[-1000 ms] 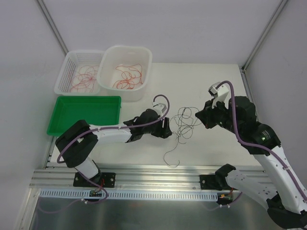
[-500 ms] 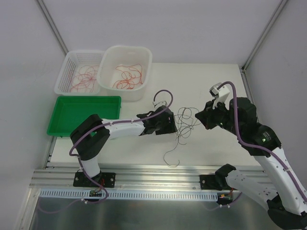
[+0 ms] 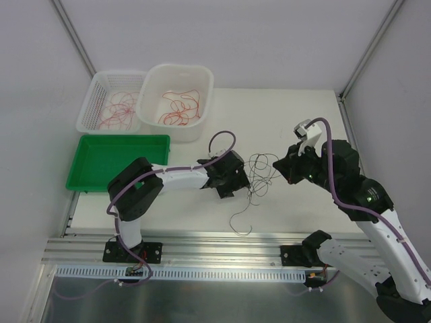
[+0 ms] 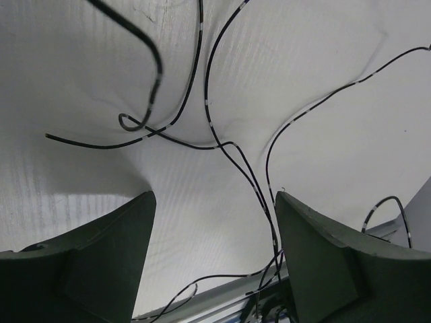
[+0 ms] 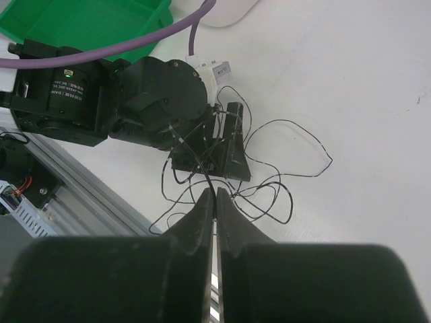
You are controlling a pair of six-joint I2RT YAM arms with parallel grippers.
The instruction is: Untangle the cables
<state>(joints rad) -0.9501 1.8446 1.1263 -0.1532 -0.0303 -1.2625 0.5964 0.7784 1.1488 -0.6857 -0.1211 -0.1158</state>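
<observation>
- Black cables [image 3: 261,171] lay tangled on table [image 3: 303,121] between the arms.
- Right gripper [image 5: 214,196] was pinched tight on one strand.
- Left gripper [image 4: 212,215] gaped wide over the wires, holding nothing.
- Step: pulling apart. Next move probably needs the left to clamp another strand.

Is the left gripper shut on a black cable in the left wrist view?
No, the left gripper has its fingers wide apart, with black cables running loose through the gap.

white table [image 3: 296,121] enclosed by pale walls [image 3: 236,40], metal rail [image 3: 215,250] along its near edge.
</observation>
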